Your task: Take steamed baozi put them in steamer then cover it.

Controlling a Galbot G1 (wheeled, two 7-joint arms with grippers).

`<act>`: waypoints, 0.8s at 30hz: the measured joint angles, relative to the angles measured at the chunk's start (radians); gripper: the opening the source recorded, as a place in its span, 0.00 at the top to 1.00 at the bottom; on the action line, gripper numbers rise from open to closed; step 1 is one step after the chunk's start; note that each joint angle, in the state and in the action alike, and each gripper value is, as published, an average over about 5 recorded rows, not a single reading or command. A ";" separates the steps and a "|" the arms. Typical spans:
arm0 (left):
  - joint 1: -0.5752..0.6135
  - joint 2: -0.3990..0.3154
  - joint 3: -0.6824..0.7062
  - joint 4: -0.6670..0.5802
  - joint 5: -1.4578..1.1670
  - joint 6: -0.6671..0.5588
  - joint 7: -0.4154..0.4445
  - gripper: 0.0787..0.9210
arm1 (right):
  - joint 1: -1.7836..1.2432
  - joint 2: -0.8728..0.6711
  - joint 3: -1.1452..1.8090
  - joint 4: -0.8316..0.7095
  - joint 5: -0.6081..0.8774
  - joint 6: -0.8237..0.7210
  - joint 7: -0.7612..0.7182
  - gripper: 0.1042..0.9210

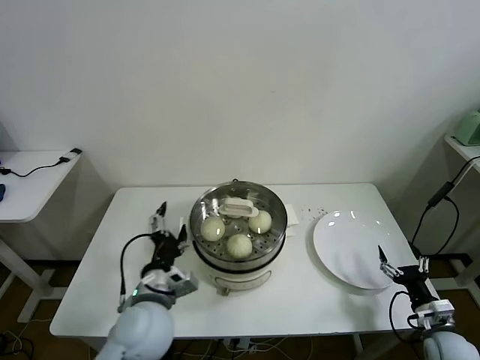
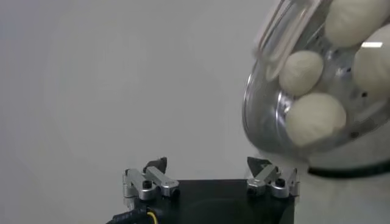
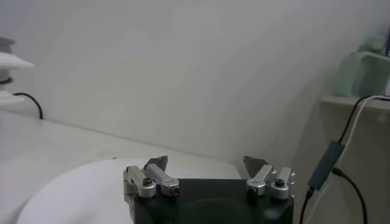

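The steamer (image 1: 266,253) stands mid-table, a shiny steel pot on a white base. Through the glass I see four steamed baozi (image 1: 239,245) on its perforated tray. The clear cover (image 1: 238,208) with its white handle lies on top of the pot. My left gripper (image 1: 171,221) hangs open and empty just left of the pot, not touching it. Its wrist view shows the gripper (image 2: 209,164) wide open, with the steamer (image 2: 262,131) and baozi (image 2: 316,117) beyond it. My right gripper (image 1: 403,264) is open and empty at the plate's front right edge, as the right wrist view (image 3: 208,161) confirms.
A flat white plate (image 1: 349,247) lies bare to the right of the steamer, also in view under the right gripper (image 3: 79,189). The white table (image 1: 330,304) ends close behind both grippers. A side table with a cable (image 1: 30,176) stands at the left.
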 measured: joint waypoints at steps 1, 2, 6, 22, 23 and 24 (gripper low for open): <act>0.019 0.001 -0.036 -0.001 -0.050 -0.018 -0.006 0.12 | -0.004 0.003 -0.001 0.008 -0.002 -0.003 0.003 0.12; 0.037 0.001 -0.073 0.000 -0.101 -0.042 -0.011 0.12 | -0.007 0.006 -0.001 0.016 -0.003 -0.005 0.005 0.12; 0.111 -0.017 -0.224 0.020 -0.318 -0.180 -0.019 0.12 | -0.025 0.022 -0.003 0.049 -0.009 -0.014 0.013 0.12; 0.250 -0.177 -0.542 0.221 -0.857 -0.644 -0.017 0.12 | -0.065 0.074 -0.012 0.123 -0.011 -0.044 0.012 0.12; 0.252 -0.185 -0.548 0.228 -0.868 -0.657 -0.018 0.12 | -0.065 0.074 -0.013 0.125 -0.009 -0.046 0.011 0.12; 0.253 -0.192 -0.553 0.234 -0.877 -0.669 -0.018 0.12 | -0.066 0.074 -0.013 0.127 -0.007 -0.049 0.008 0.12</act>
